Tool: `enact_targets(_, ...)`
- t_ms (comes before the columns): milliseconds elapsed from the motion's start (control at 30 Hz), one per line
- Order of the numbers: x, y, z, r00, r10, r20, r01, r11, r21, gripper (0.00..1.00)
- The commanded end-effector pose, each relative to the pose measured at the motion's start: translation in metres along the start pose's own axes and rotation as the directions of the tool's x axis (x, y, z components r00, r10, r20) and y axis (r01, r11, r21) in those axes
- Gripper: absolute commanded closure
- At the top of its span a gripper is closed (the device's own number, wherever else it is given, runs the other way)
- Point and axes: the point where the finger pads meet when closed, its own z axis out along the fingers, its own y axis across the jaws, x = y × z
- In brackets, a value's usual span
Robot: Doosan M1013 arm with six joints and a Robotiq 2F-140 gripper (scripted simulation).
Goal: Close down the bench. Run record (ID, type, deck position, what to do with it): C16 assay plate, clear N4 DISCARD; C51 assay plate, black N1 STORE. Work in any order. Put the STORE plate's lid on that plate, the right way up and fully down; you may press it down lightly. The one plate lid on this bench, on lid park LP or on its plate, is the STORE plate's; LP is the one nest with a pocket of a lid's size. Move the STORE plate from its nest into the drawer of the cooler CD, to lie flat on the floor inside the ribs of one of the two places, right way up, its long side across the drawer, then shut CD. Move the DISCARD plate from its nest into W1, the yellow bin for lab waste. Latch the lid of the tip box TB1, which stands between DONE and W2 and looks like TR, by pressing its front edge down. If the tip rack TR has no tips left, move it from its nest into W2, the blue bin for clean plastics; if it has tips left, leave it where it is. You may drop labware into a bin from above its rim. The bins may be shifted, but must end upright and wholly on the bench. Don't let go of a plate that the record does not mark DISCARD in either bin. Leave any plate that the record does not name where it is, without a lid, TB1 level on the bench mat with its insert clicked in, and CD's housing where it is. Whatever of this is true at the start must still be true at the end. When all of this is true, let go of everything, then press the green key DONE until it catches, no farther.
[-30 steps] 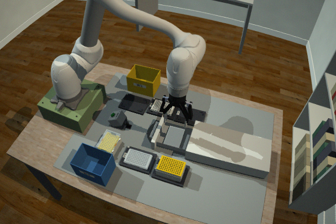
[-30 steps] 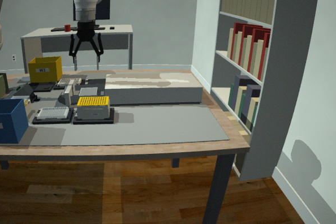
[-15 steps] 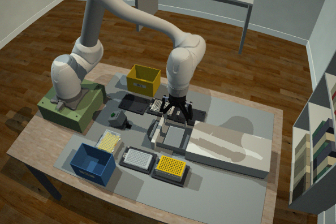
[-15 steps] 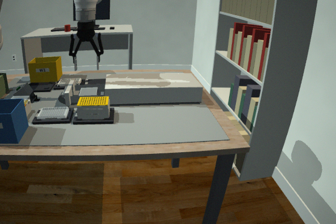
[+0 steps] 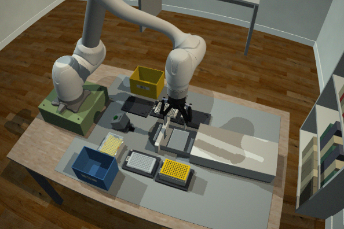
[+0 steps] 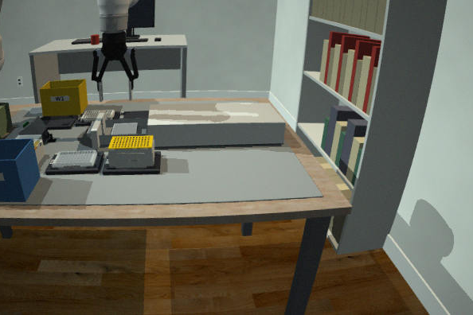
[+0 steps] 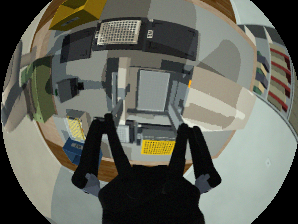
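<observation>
Taking the open cooler drawer as my landmark, I am starting from the front edge of the bench. The blue bin W2 is sitting nearest, front-left of the drawer, and the exterior view is cutting off its left side. Beside it, directly in front of the drawer, the clear assay plate is lying in its dark nest, and the yellow-topped tip rack is standing just to its right; I cannot tell whether its holes are holding tips. Left of the drawer, behind the blue bin, the tip box TB1 is showing a yellow insert under a pale lid, and whether that lid is latched is too small to judge. Behind it the green key DONE is sitting on its grey housing.

In the drawer a grey slab is lying flat; whether it is a lidded plate is not clear. The cooler housing is stretching away to the drawer's right.

My claw is hanging well above the bench, over the drawer's far end, spread fairly wide and gripping nothing. My own fingers are hiding part of the plate behind the drawer. Farthest back-left, the yellow bin W1 is standing upright.
</observation>
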Motion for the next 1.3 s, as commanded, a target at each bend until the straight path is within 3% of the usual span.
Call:
enact_targets(0, 0.0, -0.013, 0.003, 1.0, 0.0, 0.0, 0.0, 1.0, 0.0, 0.38)
enact_targets(567, 0.0, -0.071, 0.016, 1.0, 0.0, 0.0, 0.0, 1.0, 0.0, 0.45)
enact_targets(600, 0.0, -0.075, 0.017, 1.0, 0.0, 0.0, 0.0, 1.0, 0.0, 1.0)
enact_targets(1267, 0.0, -0.138, 0.031, 1.0, 0.0, 0.0, 0.0, 1.0, 0.0, 1.0)
